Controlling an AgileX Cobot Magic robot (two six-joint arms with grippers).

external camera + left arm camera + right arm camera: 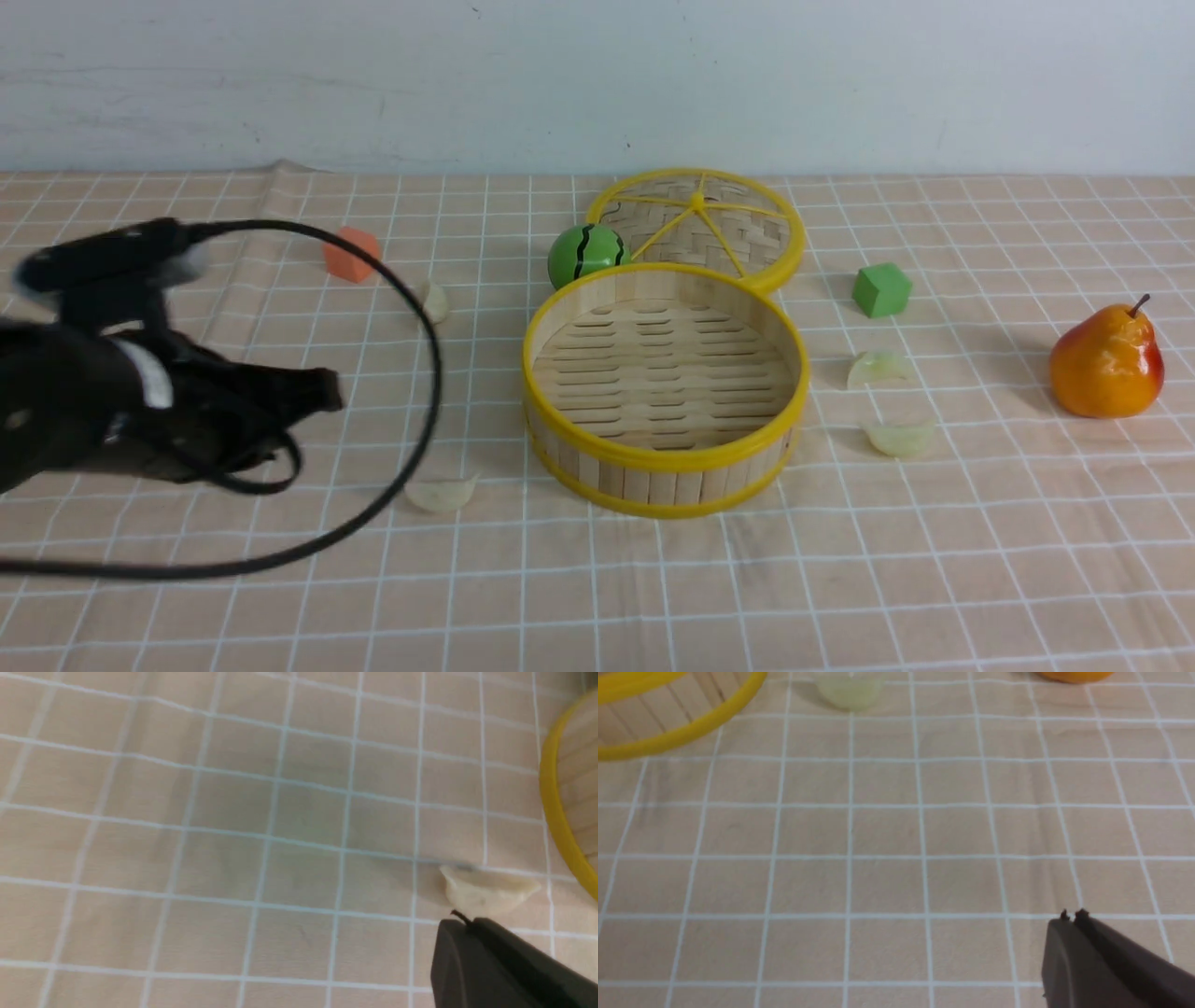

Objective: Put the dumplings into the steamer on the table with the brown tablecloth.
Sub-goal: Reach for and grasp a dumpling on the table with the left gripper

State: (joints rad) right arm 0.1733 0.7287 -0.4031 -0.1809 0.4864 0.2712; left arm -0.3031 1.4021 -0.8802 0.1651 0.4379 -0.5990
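Observation:
The bamboo steamer (653, 457) stands empty at the middle of the table, on the brown tablecloth (840, 579). Two dumplings lie to its left, one far (434, 301) and one near (441, 492). Two more lie to its right (878, 367) (901, 436). My left gripper (327, 392) hovers shut and empty left of the steamer. In the left wrist view the gripper (462, 921) is just short of the near-left dumpling (488, 891), beside the steamer rim (556, 802). My right gripper (1073, 917) is shut and empty over bare cloth, with a dumpling (850, 693) and the steamer rim (682, 732) farther off.
The flat woven lid (695, 224) lies behind the steamer, with a green striped ball (586, 254) beside it. An orange cube (352, 254) sits at the far left, a green cube (881, 289) to the right, and a pear (1107, 364) at the far right. A black cable (411, 448) loops from my left arm.

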